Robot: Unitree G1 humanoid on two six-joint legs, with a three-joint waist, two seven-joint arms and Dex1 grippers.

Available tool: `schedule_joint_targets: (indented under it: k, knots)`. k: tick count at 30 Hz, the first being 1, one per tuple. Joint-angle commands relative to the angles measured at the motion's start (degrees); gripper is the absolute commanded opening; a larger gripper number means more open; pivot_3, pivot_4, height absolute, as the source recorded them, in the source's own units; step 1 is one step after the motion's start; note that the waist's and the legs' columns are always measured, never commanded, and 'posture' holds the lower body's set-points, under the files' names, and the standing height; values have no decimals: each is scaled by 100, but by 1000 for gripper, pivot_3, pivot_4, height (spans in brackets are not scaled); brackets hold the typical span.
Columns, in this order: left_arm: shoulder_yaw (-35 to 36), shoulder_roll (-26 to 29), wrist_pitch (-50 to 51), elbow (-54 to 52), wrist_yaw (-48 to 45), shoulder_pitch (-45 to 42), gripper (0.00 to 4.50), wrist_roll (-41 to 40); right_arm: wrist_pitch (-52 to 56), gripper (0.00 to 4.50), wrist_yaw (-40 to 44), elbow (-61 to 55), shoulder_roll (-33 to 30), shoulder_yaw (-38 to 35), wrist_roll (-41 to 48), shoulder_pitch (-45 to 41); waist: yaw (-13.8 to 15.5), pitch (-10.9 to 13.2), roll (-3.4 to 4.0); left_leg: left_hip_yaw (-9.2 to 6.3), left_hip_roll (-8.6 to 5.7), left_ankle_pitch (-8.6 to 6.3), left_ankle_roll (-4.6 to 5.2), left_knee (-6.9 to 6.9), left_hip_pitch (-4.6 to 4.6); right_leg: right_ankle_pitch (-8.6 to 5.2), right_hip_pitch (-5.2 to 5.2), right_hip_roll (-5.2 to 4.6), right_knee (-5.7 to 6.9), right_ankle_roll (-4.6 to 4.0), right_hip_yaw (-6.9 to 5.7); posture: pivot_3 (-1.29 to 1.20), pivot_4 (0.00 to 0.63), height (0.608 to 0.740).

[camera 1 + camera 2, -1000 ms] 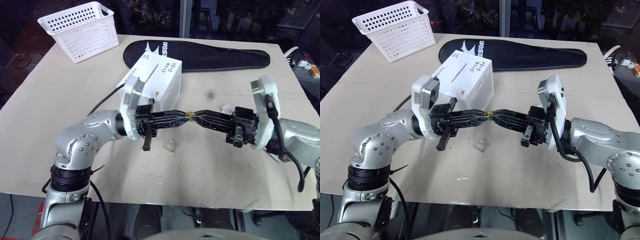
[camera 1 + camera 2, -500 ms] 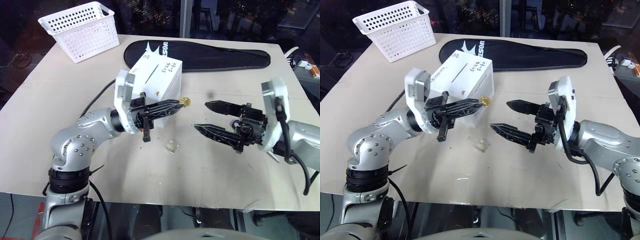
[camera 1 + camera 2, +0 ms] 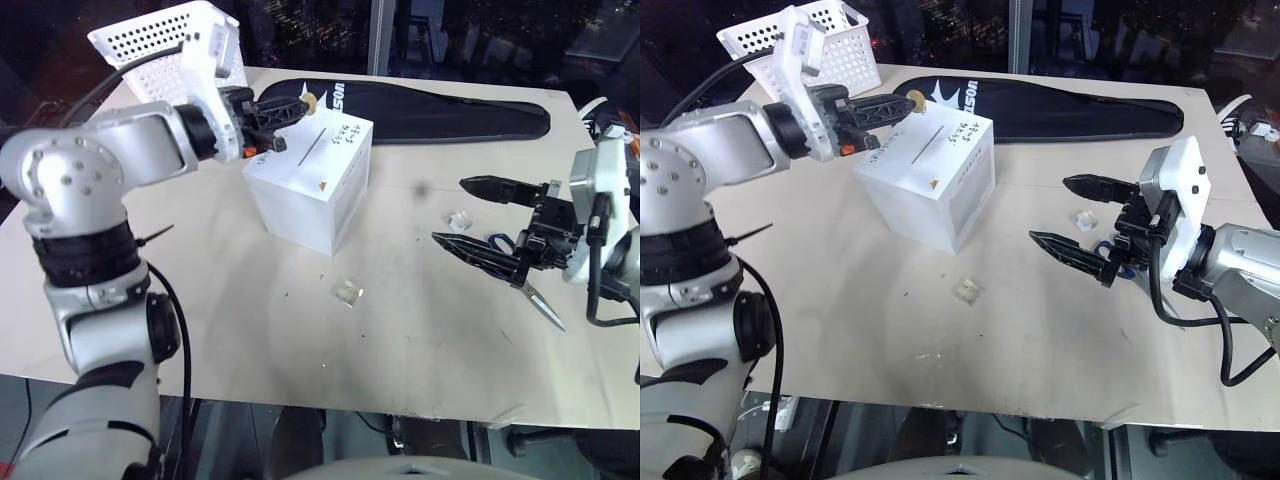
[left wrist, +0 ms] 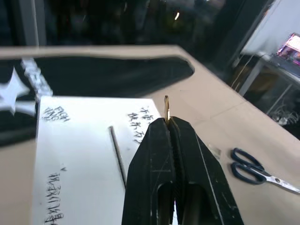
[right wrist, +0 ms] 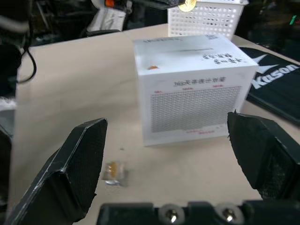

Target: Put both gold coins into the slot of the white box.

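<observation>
We see the left gripper (image 3: 908,101) raised above the white box (image 3: 925,180), its fingers pressed together and pinching one gold coin (image 3: 311,100) at the tips. The coin is over the far part of the box top, near the slot (image 4: 117,154) but not in it. The right gripper (image 3: 1072,215) hovers at the right of the box, well apart from it, with fingers spread wide and holding nothing. Blue-handled scissors (image 4: 257,171) lie on the table (image 3: 400,330) close to it.
</observation>
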Motion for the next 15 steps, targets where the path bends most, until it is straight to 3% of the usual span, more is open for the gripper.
schedule_joint_targets:
  k: [1,15]
  knots:
    - [-79,-35,381,310,121,-294,0,261,-210,4422,23,-164,86,-138,-151,13,-10,0,1,0,0,1,-2,-1,0,0,-1,0,1,0,1,0,150,740]
    - [-558,-126,524,388,74,-385,0,1340,-267,4422,-32,-317,248,-269,-214,64,10,0,1,-1,-1,3,-5,3,0,0,-1,-1,7,-1,0,0,150,740]
